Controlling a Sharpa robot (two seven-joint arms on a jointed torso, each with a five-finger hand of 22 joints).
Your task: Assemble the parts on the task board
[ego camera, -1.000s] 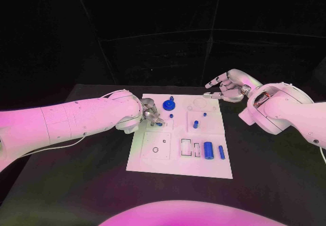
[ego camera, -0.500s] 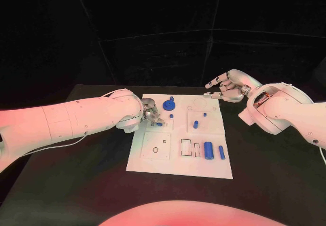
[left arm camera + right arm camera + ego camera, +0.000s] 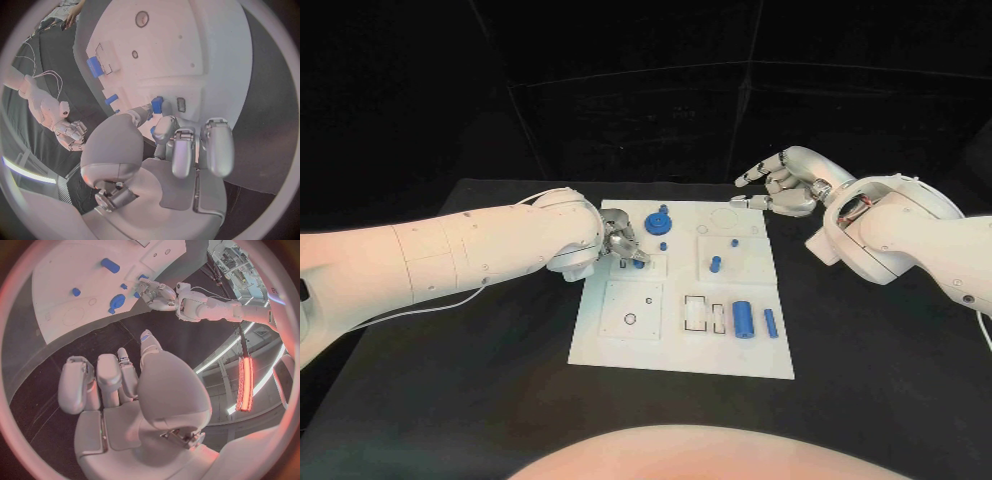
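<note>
Left robot hand (image 3: pixel 620 246) pinches small blue part (image 3: pixel 157 105) w/ fingertips over board (image 3: pixel 646 340), prob. to seat it; right robot hand (image 3: pixel 786 183) spread, holding nothing, parked off board.

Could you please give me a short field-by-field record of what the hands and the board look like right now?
board: white task board in the middle of the black table
left hand: left hand over the board's left side, pinching a small blue part
right hand: right hand beyond the board's far right corner, holding nothing, fingers apart
loose parts: large blue cylinder lying on the board's right side
</note>
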